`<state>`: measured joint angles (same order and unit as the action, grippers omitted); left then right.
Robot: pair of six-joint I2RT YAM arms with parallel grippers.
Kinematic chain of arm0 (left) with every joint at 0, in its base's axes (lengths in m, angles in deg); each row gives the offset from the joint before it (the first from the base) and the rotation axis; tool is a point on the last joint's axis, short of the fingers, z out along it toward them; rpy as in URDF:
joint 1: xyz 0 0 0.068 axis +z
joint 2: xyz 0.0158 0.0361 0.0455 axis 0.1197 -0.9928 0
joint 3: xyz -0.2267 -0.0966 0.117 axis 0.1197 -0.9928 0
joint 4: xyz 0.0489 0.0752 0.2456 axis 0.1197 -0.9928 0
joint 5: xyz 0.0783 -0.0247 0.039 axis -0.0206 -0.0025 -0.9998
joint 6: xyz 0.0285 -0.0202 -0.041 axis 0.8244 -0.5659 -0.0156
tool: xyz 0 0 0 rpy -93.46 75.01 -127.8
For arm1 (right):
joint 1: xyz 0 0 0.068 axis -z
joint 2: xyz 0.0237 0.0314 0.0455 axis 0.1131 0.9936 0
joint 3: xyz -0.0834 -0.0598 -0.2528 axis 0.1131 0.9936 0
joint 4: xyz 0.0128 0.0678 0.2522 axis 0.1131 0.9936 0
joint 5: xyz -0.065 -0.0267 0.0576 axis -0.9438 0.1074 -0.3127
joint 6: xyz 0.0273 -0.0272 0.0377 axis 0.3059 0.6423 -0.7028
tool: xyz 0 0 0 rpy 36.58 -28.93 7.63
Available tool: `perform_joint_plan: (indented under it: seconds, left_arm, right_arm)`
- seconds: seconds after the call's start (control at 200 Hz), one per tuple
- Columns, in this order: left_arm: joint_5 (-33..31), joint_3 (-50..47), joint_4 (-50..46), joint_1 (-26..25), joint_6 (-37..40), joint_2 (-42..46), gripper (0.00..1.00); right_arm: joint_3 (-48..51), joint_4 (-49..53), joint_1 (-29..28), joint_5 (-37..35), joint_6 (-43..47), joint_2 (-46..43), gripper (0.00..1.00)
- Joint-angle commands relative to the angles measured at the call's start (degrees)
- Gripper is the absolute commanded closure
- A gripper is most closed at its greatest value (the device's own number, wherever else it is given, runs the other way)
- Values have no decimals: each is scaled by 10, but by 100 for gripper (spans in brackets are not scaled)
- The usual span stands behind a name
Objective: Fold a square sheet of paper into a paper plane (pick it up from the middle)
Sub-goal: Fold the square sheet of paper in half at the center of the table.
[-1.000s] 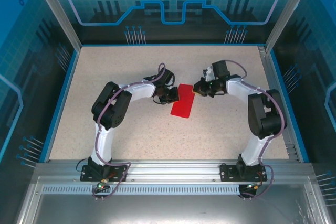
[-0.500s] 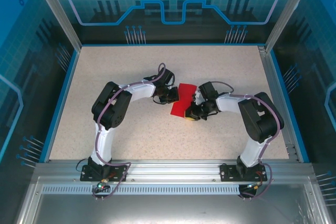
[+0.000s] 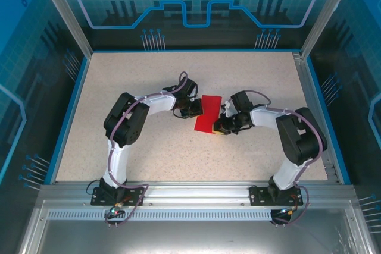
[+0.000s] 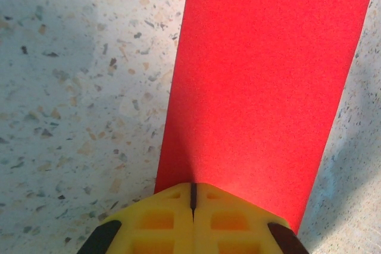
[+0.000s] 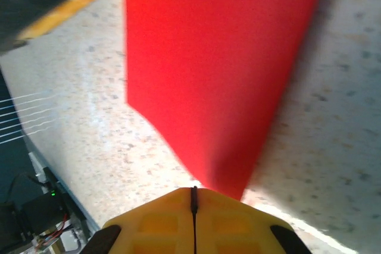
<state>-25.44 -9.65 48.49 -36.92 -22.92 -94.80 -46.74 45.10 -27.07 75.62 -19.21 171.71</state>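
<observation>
Swung down from farther back, the right hand [image 3: 220,125] now presses the fold at the near corner of the red sheet of paper [image 3: 208,114], fingers shut and empty. The left hand [image 3: 195,109] holds the paper down near the opposite edge, with the folded sheet lying flat on the table between both hands.

Bright even light, right wrist blurred

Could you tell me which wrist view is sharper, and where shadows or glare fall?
Left wrist view: sharp, the table speckles crisp, a soft shadow along the right edge of the red paper. Right wrist view: blurred, speckles smeared, paper edges soft, a bright glare patch on the table beside the right end effector. Top view: evenly lit table.
</observation>
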Motion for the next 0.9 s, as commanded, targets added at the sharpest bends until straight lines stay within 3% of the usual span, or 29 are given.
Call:
perform_joint_plan:
  seconds: [0.0,0.26,0.435,0.6,0.675,0.785,0.895]
  left_arm:
    - [-4,-27,-59,1,3,-10,100]
    - [-3,-29,-57,1,1,-8,100]
    - [-2,-30,-56,0,2,0,100]
    - [8,-41,-45,0,-1,27,100]
    - [5,-50,-36,0,-3,51,93]
    - [-7,-55,-30,3,-8,76,82]
    - [9,-62,-13,19,-30,86,72]
  right_arm:
    - [-14,-25,4,21,-12,6,94]
    - [-26,0,0,-3,0,58,93]
    - [-1,28,7,-15,40,73,93]
    - [-37,116,28,-39,115,86,93]
    - [-49,132,41,-31,136,65,92]
    - [-73,135,45,10,140,31,84]
    - [-86,119,47,-11,111,-16,65]
